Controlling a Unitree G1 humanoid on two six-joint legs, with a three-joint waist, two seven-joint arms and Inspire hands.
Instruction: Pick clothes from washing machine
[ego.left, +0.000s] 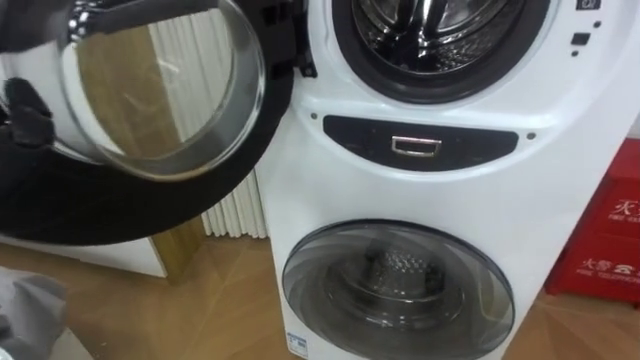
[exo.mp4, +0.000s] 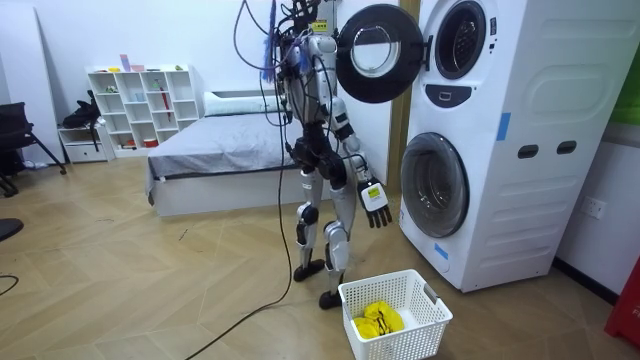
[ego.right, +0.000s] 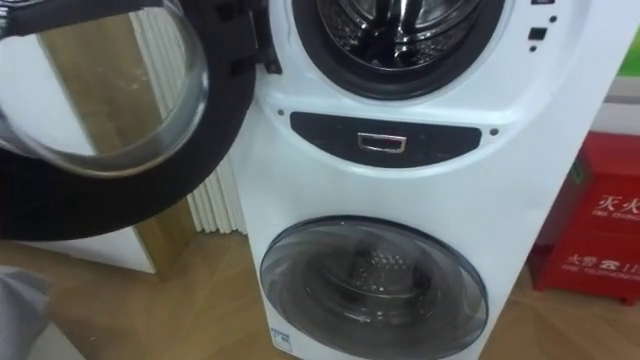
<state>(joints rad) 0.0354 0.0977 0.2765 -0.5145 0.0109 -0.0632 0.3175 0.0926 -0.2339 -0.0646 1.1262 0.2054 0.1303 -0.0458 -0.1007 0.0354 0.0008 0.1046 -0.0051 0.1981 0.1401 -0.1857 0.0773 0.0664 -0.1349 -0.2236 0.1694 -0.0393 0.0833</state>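
The robot's left hand (ego.left: 22, 112), a dark shape at the far left of the left eye view, sits against the outer edge of the upper door (ego.left: 170, 90); whether its fingers grip the rim cannot be told. The right hand (exo.mp4: 375, 198) hangs low at the robot's side near the middle of the room view, dark fingers straight and loose, holding nothing.

The round glass door stands swung wide open across the upper left of both eye views. To the right of it, at the top of the frame, gapes the upper drum (ego.left: 440, 25), its metal wall bare where it can be seen. Below lie a dark control panel (ego.left: 420, 145) and the closed lower door (ego.left: 398, 290) of the stacked white washing machine (exo.mp4: 500, 140).

In the room view the robot stands upright facing the machine, with a white basket (exo.mp4: 405, 340) on the wooden floor at its feet, bottom centre. A bunched yellow cloth (exo.mp4: 378, 320) lies in the basket.

A red cabinet (ego.left: 610, 240) shows at the right edge of the eye views. A bed (exo.mp4: 220, 150) and a white shelf (exo.mp4: 140, 100) stand behind the robot at the room view's left.
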